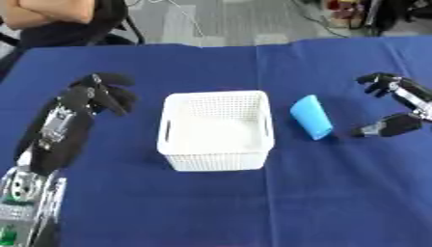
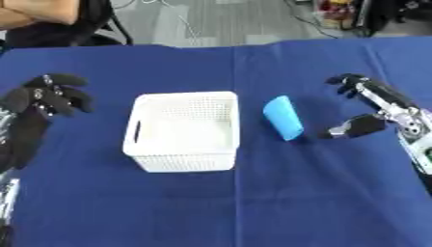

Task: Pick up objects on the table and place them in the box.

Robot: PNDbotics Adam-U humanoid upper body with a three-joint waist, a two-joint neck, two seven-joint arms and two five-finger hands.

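I see the white perforated basket point(image 1: 216, 130) sitting upright mid-surface on the blue cloth point(image 1: 337, 193); nothing visible inside it. A light blue oblong object point(image 2: 283, 117) lies flat on the cloth just beside the basket's right wall, not touching it, tilted a bit off the basket's edge line. My right hand point(image 2: 371, 108) is near the right edge of the surface, just right of the blue object, apart from it: fingers and thumb spread wide toward it, grasping nothing. My left hand point(image 1: 100, 95) is over the left side of the surface, well left of the basket, fingers loosely relaxed, also holding nothing. I can't tell if either hand touches the cloth. Blue object isn't in the basket yet.
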